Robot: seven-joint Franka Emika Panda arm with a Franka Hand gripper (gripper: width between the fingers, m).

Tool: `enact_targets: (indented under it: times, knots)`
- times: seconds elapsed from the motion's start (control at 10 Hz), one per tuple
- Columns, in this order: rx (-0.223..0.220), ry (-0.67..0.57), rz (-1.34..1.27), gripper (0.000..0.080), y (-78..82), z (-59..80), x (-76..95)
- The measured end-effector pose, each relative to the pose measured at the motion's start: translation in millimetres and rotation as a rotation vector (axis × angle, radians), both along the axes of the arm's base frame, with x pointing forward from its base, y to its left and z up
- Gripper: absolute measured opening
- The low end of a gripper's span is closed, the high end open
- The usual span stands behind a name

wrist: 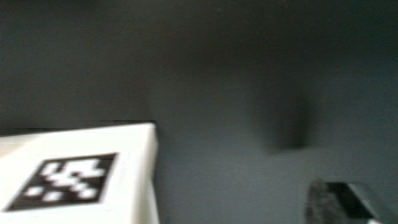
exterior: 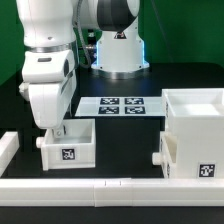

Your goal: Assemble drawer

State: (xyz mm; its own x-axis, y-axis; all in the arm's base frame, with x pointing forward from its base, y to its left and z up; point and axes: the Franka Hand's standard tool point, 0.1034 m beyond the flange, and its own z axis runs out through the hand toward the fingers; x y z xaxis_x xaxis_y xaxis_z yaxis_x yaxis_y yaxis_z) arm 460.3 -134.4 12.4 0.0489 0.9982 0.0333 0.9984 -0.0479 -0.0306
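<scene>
A small white drawer tray [exterior: 68, 146] with a tag on its front and a knob on its left stands on the black table at the exterior view's left. My gripper [exterior: 54, 128] hangs right over the tray's back left corner, close to its rim. It holds nothing. In the wrist view the tray's tagged white face [wrist: 75, 178] fills the corner, and one dark fingertip [wrist: 349, 205] shows far out to the side, so the jaws stand apart. The large white housing [exterior: 200, 135] stands at the right, with a second knobbed tray [exterior: 166, 154] projecting from its left side.
The marker board [exterior: 112, 106] lies flat behind the tray, in front of the arm's base [exterior: 120, 55]. A long low white rail [exterior: 100, 187] runs along the front, and a short piece of it [exterior: 8, 148] rises at the left.
</scene>
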Motion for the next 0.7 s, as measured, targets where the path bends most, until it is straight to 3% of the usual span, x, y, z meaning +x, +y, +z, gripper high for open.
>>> enact_targets:
  times: [0.2,0.3,0.4,0.6,0.7]
  knots:
    - [0.000,0.000,-0.002,0.0251,-0.6,-0.2,-0.3]
    - [0.000,0.001,-0.004,0.0251,-1.0,-0.2,-0.4]
    - [-0.001,0.000,-0.007,0.0070,-1.6,-0.1,-0.5]
    - [-0.002,-0.001,-0.011,0.0038,-2.0,0.3,0.0]
    - [-0.006,-0.008,-0.012,0.0038,-0.9,6.8,7.4]
